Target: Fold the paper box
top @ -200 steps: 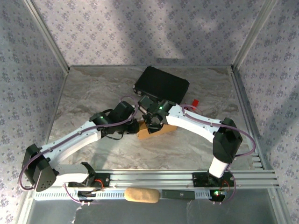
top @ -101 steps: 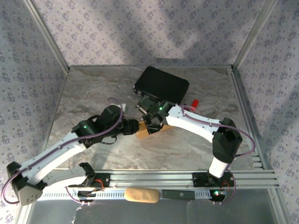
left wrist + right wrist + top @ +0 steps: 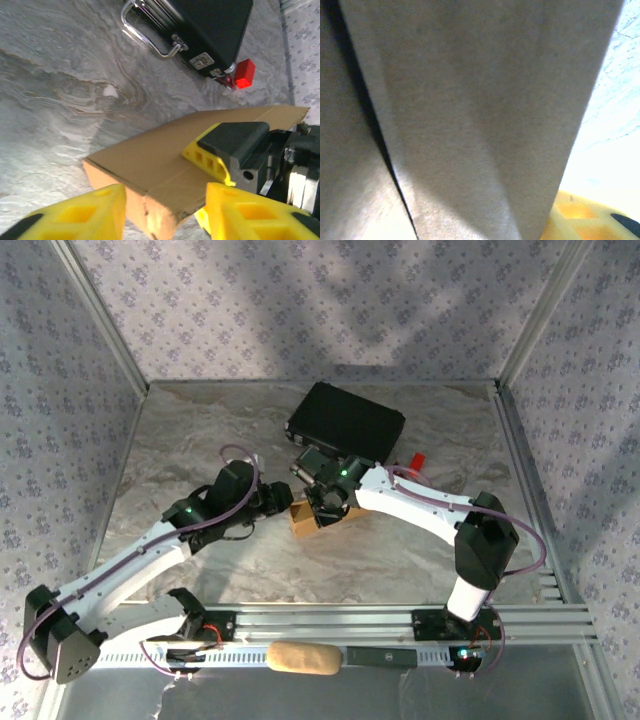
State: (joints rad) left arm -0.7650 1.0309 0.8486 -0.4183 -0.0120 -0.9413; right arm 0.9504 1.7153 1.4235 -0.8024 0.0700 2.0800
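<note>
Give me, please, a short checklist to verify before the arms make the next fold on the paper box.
1. Corner of the paper box sits between the fingers of the left gripper: no, it is beyond the fingertips.
2. Clamp of the left gripper on it: no.
3. Contact of the right gripper with the top panel: ok, one finger lies on it.
4. Clamp of the right gripper: cannot tell, second finger hidden.
5. Gap between the black case and the box: ok.

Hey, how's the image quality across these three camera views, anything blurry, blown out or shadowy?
Right wrist view: the paper box is so close it looks soft and dim, and the table beside it is blown out white. Left wrist view: black case sharp, near yellow fingers slightly soft. Top external view: table evenly lit, mottled shadow patches on the back wall.
</note>
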